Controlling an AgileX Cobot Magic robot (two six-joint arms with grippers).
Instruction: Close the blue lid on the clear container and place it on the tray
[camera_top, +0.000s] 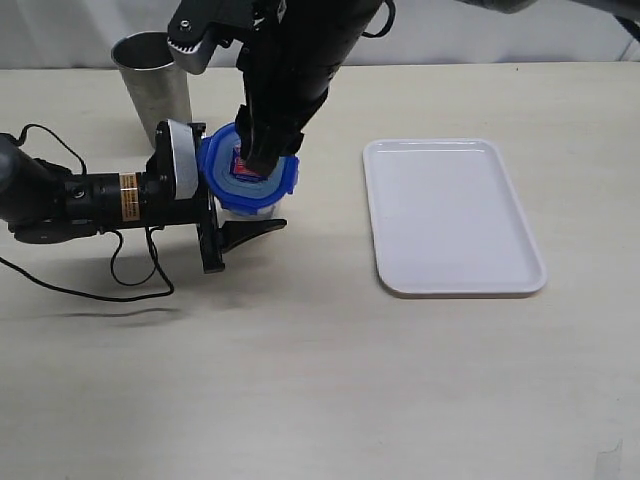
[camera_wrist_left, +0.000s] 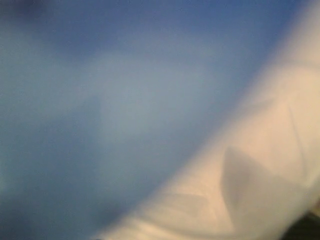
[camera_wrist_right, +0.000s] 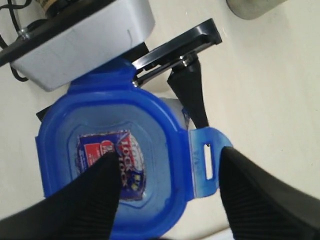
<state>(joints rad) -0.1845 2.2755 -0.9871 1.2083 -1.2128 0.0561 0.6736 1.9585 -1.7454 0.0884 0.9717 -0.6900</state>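
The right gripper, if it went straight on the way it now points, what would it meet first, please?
Most likely the blue lid: one finger hangs above its label, though how near is unclear.

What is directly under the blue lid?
The clear container stands under the blue lid. Only a strip of its wall shows below the lid's edge. Its inside is covered by the lid.

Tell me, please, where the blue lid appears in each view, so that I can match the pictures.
Exterior: lid left of centre, on the container, beside the steel cup.
Left wrist: only a blurred blue mass, probably the lid, very close.
Right wrist: lid fills most of the picture, label up.
Shared landmark: the steel cup, in exterior and right wrist only.
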